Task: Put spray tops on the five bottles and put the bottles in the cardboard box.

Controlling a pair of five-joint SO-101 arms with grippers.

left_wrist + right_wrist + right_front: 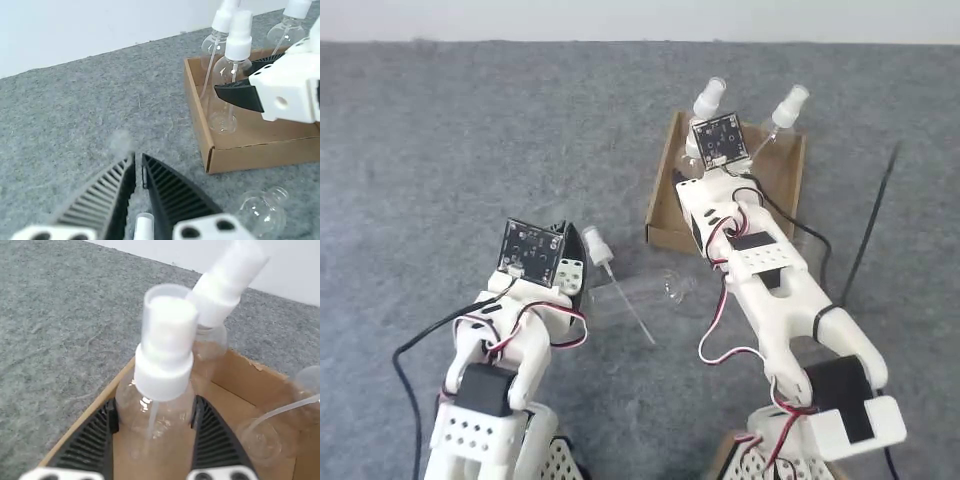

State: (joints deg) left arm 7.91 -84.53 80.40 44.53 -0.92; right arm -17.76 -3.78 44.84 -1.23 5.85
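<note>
My right gripper point(156, 412) is shut on a clear bottle point(155, 410) with a white spray top point(167, 335), held upright inside the cardboard box point(660, 205). Two more topped bottles point(710, 98) point(790, 104) stand at the box's far side. My left gripper point(137, 161) is over the carpet left of the box, its fingers closed and empty near a loose spray top point(144, 225); that top point(594, 244) has a long tube slanting toward me. An uncapped clear bottle point(645, 292) lies on its side between the arms, near the box's front wall.
Grey carpet point(440, 150) covers the table, with open room left of the box. The right arm point(770, 280) stretches over the box's front edge. A black cable point(870, 230) runs along the right side.
</note>
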